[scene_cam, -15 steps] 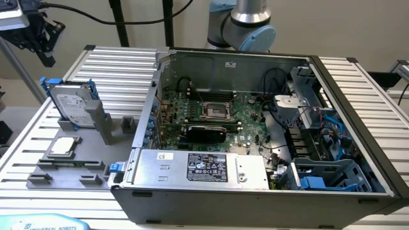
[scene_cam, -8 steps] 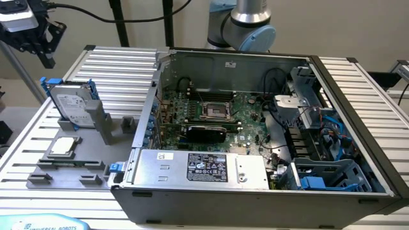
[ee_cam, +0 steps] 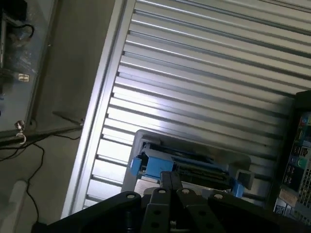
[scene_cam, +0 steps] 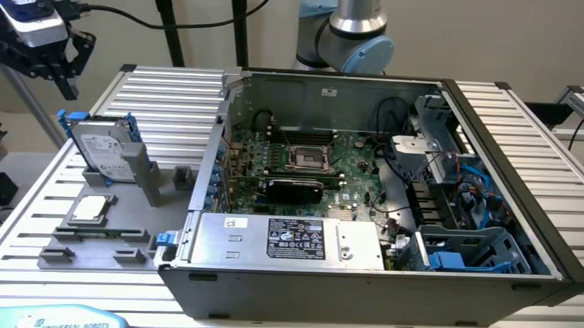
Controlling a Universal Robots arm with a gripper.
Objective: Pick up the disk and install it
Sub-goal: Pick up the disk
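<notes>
The disk (scene_cam: 98, 149) is a silver-grey hard drive with a white label in a blue carrier rail. It stands on edge in a grey holder (scene_cam: 139, 172) at the exterior view's left, beside the open computer case. My gripper (scene_cam: 67, 90) hangs above and behind it, apart from it, with its black fingers shut on nothing. In the wrist view the closed fingertips (ee_cam: 171, 175) point down at the disk (ee_cam: 194, 164), whose blue rail (ee_cam: 154, 166) faces me.
The open computer case (scene_cam: 511, 137) fills the middle and right, with a motherboard (scene_cam: 301, 157), a silver box with a black label (scene_cam: 292, 239) and a blue drive bay (scene_cam: 466, 249). A small square silver chip (scene_cam: 91, 208) lies on the grey fixture. The table (scene_cam: 174, 96) is slatted aluminium.
</notes>
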